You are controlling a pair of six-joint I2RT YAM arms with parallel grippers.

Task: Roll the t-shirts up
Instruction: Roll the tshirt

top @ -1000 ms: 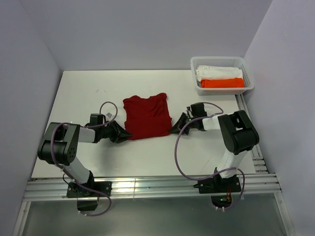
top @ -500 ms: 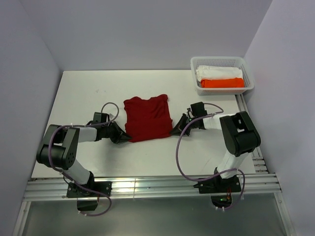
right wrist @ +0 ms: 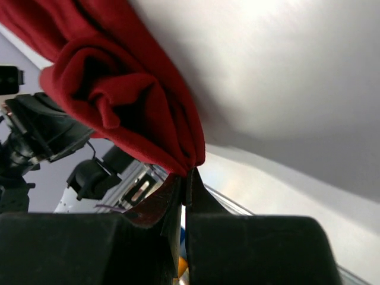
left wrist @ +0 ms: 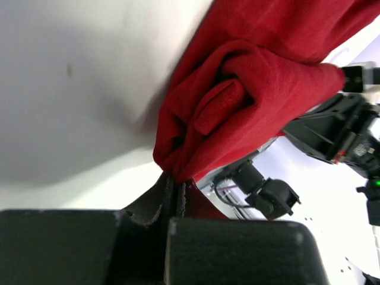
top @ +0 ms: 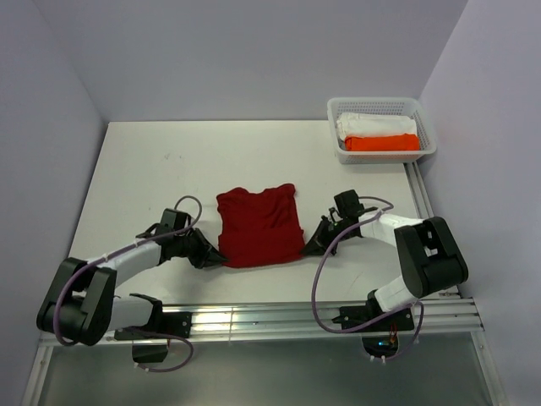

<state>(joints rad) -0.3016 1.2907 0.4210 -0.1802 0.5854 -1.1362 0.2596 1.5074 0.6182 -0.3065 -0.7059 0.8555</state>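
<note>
The table (top: pixel 144 169) carries the red shirt (top: pixel 260 224), which lies flat near the front centre between the two arms. The basket (top: pixel 427 135) stands at the far right corner and holds the white shirt (top: pixel 376 124) behind the orange shirt (top: pixel 382 143), the two touching. The left gripper (top: pixel 218 256) is clamped on the red shirt's near left corner and the right gripper (top: pixel 311 243) on its near right corner, with bunched cloth pinched between each pair of fingers.
</note>
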